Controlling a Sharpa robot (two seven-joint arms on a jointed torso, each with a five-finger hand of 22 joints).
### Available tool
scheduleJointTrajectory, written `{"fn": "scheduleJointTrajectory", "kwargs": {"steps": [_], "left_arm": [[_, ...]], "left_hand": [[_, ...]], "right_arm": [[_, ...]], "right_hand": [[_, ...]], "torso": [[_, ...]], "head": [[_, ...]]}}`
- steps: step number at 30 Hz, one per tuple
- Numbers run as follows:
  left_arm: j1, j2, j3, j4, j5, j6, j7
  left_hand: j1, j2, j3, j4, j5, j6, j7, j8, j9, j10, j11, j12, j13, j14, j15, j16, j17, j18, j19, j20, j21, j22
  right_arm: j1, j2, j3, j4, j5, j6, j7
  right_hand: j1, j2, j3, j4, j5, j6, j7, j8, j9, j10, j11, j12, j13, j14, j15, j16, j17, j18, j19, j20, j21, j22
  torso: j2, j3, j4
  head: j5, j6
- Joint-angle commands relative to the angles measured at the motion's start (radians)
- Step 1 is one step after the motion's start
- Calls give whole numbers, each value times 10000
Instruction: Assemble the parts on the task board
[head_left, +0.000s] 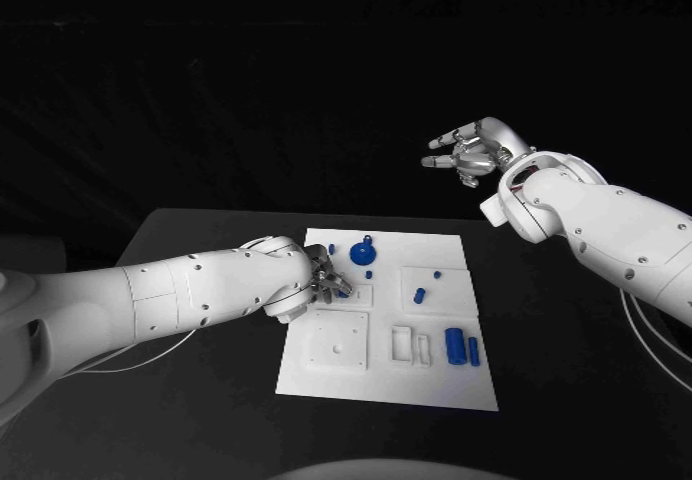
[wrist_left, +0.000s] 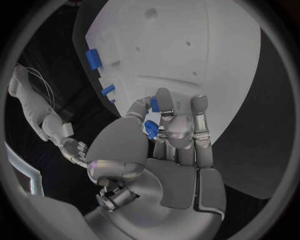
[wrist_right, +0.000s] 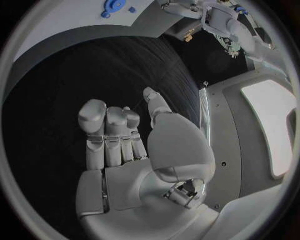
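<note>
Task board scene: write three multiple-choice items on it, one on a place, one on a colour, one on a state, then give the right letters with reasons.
1. Where is the right hand?
A. Raised clear of the task board, beyond the table's far edge
B. Flat on the board
C. Under the table

2. What colour is the round part with a ring near the board's far edge?
A. Red
B. Blue
C. Yellow

3. What is the left hand doing?
A. Lying open on the table
B. Pressing a fist on the board
C. Holding a small blue part in its fingers

Answers:
1 A: the head view shows it up against the dark background, touching nothing.
2 B: it shows blue against the white plate.
3 C: the left wrist view shows blue pieces pinched between the fingertips above the board.
</note>
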Motion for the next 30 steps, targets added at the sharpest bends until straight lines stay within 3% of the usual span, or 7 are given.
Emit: {"fn": "scheduleJointTrajectory", "kwargs": {"steps": [1,7,18,30], "left_arm": [[-52,43,-52,-119,-84,408,-350],[-41,131,-52,-195,-169,681,-405],[-19,286,-52,-272,-463,1150,-446],[-13,413,-53,-344,-697,1183,-445]], "left_hand": [[21,119,997,-953,58,704,-653,56,2541,489,-87,45,0,48,0,70,9,-13,67,2,-25,65],[-10,115,999,-954,94,711,-656,75,2569,489,-87,64,-4,61,11,107,91,-12,85,17,-78,117],[0,104,924,-804,39,697,-688,270,2786,488,-83,166,-37,67,23,163,221,-15,110,43,-163,165],[-2,127,923,-721,25,685,-694,328,2854,487,-83,189,-61,71,29,177,262,-3,123,59,-176,171]], "right_arm": [[-16,23,5,-14,-96,162,16],[-35,46,4,-40,-97,187,10],[-73,63,4,-56,-97,204,10],[-111,71,4,-47,-98,213,15]], "right_hand": [[-28,80,25,-62,-48,66,11,-58,-10,-87,2,42,-11,-64,3,-55,-15,146,355,34,-39,1029],[-28,80,25,-62,-48,66,11,-58,-10,-87,2,42,-11,-64,3,-55,-15,146,355,34,-39,1029],[-28,80,25,-62,-48,66,11,-58,-10,-87,2,42,-11,-64,3,-55,-15,146,355,34,-39,1029],[-28,80,25,-62,-48,66,11,-58,-10,-87,2,42,-11,-64,3,-55,-15,146,355,34,-39,1029]], "torso": [[-1,-1,-10],[1,11,-12],[-8,-3,2],[-3,-7,13]], "head": [[4,-5],[-12,-22],[-47,-24],[-61,-21]]}}
